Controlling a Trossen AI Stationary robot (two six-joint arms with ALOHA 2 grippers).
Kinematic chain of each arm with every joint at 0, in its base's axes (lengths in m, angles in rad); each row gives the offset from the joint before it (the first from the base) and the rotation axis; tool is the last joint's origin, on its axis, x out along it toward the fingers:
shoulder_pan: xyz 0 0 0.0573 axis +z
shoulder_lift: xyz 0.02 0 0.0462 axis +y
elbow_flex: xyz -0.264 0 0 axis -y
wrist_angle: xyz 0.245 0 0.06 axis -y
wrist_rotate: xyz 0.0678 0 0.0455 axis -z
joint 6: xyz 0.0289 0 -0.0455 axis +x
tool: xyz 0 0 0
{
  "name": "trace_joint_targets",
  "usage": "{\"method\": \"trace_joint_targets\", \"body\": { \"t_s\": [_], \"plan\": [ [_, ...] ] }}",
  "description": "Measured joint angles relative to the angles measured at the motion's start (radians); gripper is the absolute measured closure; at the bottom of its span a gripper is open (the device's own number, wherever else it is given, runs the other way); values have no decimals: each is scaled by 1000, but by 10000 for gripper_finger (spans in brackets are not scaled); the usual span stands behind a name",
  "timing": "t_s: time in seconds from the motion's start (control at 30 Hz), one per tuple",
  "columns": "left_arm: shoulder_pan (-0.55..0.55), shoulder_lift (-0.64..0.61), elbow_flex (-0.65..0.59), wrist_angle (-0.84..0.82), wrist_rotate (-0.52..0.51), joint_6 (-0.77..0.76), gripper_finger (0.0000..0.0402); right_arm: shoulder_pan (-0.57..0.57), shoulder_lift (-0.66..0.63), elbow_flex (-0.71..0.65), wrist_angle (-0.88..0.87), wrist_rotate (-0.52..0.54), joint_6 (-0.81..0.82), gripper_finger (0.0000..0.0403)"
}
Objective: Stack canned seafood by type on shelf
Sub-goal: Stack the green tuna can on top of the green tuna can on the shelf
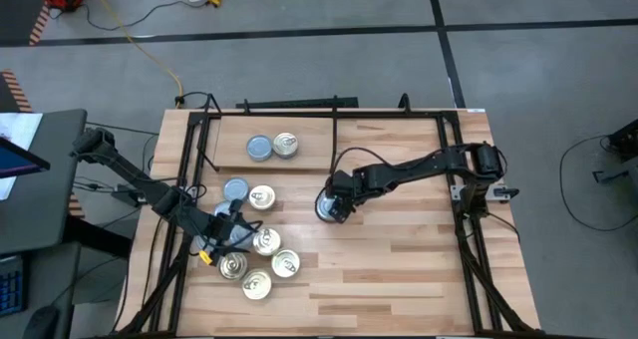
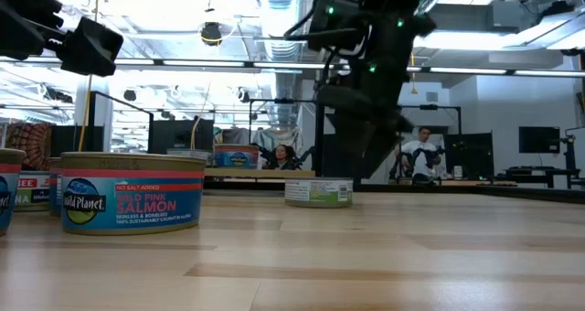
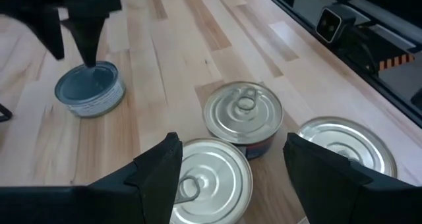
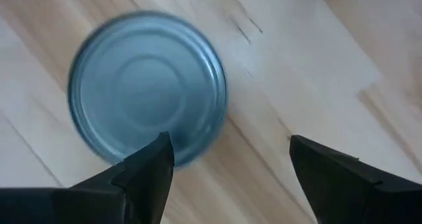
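Observation:
A bluish-grey-topped tin (image 1: 326, 210) (image 4: 148, 85) (image 2: 318, 192) stands flat on the tabletop near its middle. My right gripper (image 1: 334, 201) (image 4: 227, 141) hovers over it, open and pointing down, and the tin lies just ahead of the fingertips without touching them. My left gripper (image 1: 227, 229) (image 3: 231, 140) is open above a cluster of gold-topped tins (image 3: 242, 115) (image 1: 266, 241) at the table's left. The shelf (image 1: 229, 152) at the far left carries one bluish-grey tin (image 1: 259, 148) and one gold tin (image 1: 285, 145) side by side.
Several more tins stand in the left cluster: bluish-grey ones (image 1: 235, 189) and gold ones (image 1: 261, 197) (image 1: 285, 264) (image 1: 256, 284). A salmon tin (image 2: 132, 192) sits close to the low camera. Black frame rails (image 1: 465, 219) run along both table sides. Bare wood lies at near right.

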Motion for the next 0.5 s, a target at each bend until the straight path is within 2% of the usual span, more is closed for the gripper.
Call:
{"method": "trace_joint_targets", "body": {
  "t_s": [0.07, 0.3, 0.5],
  "plan": [
    [0, 0, 0, 3, 2, -1, 148, -14, 2, -12, 45, -24, 5, 91],
    [0, -4, 0, -3, 7, -3, 148, -25, 4, -15, 23, -32, 24, 138],
    [0, -40, 0, -35, 6, -1, 148, -25, 6, -14, -20, -31, 29, 198]
  ]
}}
